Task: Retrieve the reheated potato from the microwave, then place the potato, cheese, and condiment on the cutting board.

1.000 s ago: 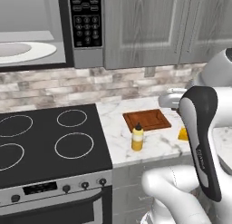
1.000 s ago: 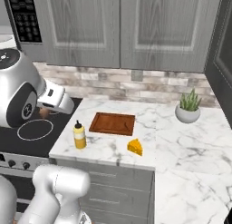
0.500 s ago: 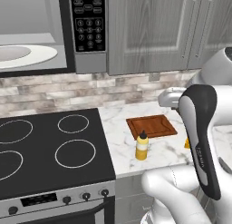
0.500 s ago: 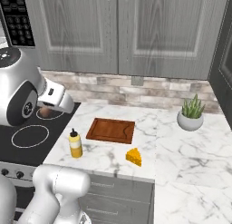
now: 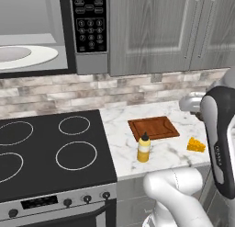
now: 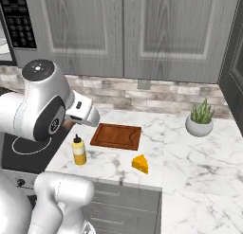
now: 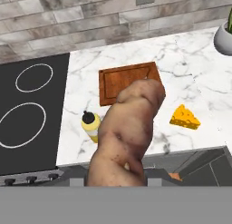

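The arm (image 6: 40,112) is built of glossy white rounded shells joined by dark grey, near-black joint bands. A round grey cap tops one joint; small lettering marks a dark link.

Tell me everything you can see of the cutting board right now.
The cutting board is a flat, reddish-brown wooden rectangle with a raised darker rim, lying level on the white marble counter beside the stove. Nothing rests on it. The yellow bottle and cheese wedge sit on the counter in front of it, apart from it.
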Controlling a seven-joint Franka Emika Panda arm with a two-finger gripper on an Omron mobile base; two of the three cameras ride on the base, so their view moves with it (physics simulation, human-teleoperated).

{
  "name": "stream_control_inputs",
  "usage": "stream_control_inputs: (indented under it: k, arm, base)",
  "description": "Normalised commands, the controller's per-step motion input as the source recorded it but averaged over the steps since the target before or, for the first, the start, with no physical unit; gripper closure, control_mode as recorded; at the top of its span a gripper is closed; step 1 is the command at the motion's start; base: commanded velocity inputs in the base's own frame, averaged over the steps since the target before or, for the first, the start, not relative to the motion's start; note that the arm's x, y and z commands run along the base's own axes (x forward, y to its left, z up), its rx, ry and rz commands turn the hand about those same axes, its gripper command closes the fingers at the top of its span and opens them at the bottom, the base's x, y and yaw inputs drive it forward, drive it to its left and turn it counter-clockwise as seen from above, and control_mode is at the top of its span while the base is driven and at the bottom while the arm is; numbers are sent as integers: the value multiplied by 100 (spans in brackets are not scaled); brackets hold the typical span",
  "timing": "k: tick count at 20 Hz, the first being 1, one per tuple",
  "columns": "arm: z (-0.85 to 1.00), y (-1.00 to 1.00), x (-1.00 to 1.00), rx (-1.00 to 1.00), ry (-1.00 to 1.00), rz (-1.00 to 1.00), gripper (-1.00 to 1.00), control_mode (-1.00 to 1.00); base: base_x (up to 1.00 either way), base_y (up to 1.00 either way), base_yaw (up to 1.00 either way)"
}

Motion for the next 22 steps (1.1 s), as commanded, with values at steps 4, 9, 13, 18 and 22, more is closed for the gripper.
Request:
stream_control_inputs:
  k: [4, 9, 13, 18, 22]
  arm:
    - [-50, -56, 23, 5, 1, 0, 100, -100]
    - [-64, -3, 78, 1, 4, 0, 100, -100]
    - [-75, 4, 100, 0, 12, 0, 100, -100]
    - [-73, 0, 100, 1, 15, 0, 100, -100]
    - [-60, 3, 99, 3, 13, 0, 100, -100]
  base:
    - [0, 0, 0]
    - [0, 0, 0]
    - [0, 0, 0]
    - [0, 0, 0]
    - [0, 0, 0]
